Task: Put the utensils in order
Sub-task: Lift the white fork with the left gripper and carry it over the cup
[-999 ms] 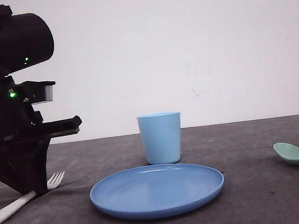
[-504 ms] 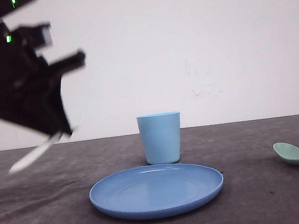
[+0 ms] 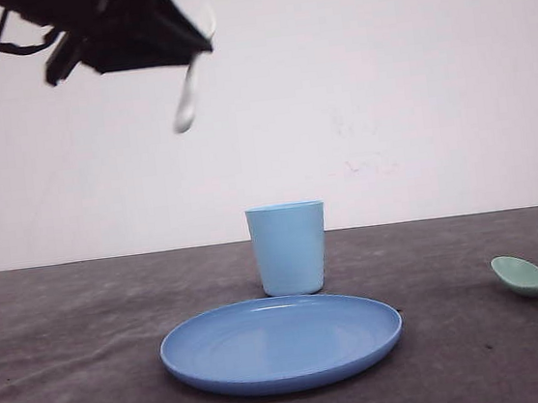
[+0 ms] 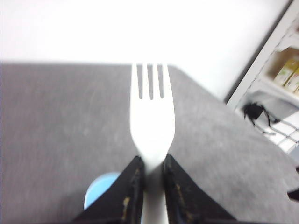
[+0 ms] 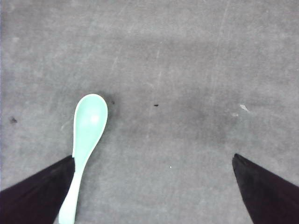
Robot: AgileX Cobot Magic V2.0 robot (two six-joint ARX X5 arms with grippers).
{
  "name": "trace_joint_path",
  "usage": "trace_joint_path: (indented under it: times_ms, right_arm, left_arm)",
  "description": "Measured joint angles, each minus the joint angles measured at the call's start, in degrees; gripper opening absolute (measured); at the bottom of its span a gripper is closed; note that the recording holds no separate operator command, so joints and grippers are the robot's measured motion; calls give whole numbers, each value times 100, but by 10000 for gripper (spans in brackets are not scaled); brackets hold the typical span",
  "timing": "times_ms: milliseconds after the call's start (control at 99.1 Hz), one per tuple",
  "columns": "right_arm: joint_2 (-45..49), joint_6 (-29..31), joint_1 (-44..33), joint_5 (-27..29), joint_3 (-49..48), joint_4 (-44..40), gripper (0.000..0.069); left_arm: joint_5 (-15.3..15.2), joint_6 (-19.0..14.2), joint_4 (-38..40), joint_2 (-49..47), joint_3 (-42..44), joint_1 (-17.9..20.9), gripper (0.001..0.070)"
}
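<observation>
Holding a white plastic fork (image 4: 152, 116) by its handle, the left tool (image 4: 153, 179) is clamped tight and raised high above the dark grey table (image 3: 70, 331), up and to the left of a light blue cup (image 3: 289, 248) standing just behind a round blue plate (image 3: 281, 341). The right tool (image 5: 154, 186) hangs wide open and empty over the table, with the mint-green spoon (image 5: 85, 140) lying by one finger. To place the fork well, the arm should probably centre over the cup before lowering, handle first, without tipping it.

Light blue cup (image 3: 289, 249) stands just behind blue plate (image 3: 281, 342).
</observation>
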Motion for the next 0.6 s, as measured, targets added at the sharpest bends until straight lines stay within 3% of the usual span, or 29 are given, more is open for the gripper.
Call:
trace_joint_path:
  times_ms: [393, 595]
  right_arm:
    - [0, 7, 0, 0, 0, -4, 679]
    - [0, 50, 0, 0, 0, -4, 679]
  left_arm:
    - [2, 518, 2306, 1237, 0, -4, 40]
    - [2, 957, 3451, 1963, 0, -4, 40]
